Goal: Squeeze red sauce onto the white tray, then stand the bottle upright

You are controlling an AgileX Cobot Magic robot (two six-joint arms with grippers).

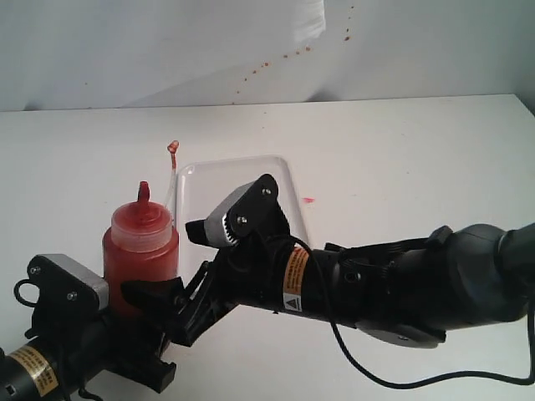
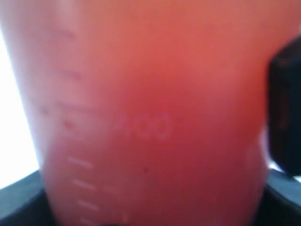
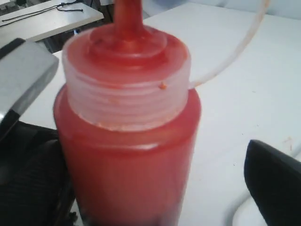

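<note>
Translucent plastic with dark red showing through: the bottle (image 1: 140, 251) stands upright on the white table (image 1: 401, 150), right at the tip of my left pincer (image 2: 150, 209) and between the spread fingers of my right pincer (image 1: 157, 257). The outside camera shows one of my black left fingers at the bottle's foot. My left wrist camera shows the blurred bottle wall (image 2: 150, 117), with its moulded measuring marks, filling the frame. My black fingers (image 2: 19, 202) lie against both of its flanks, so I read that pincer as pinching the bottle low down. My right wrist camera shows the threaded collar, the red-stained nozzle (image 3: 128, 19) and the thin strap (image 3: 235, 52) curving away. It also shows one right finger (image 3: 273, 188) standing clear of the bottle, with bare table between them, so that pincer is spread and not touching on that side. The grey housing (image 3: 23, 80) of my left wrist sits just beyond the bottle from my right pincer. Only the outside view shows the white tray (image 1: 276, 171). It lies flat behind my right pincer, which covers much of it, so I cannot tell what red sauce lies there. A small red fleck (image 1: 308, 200) sits on the table just beside the tray's edge.
</note>
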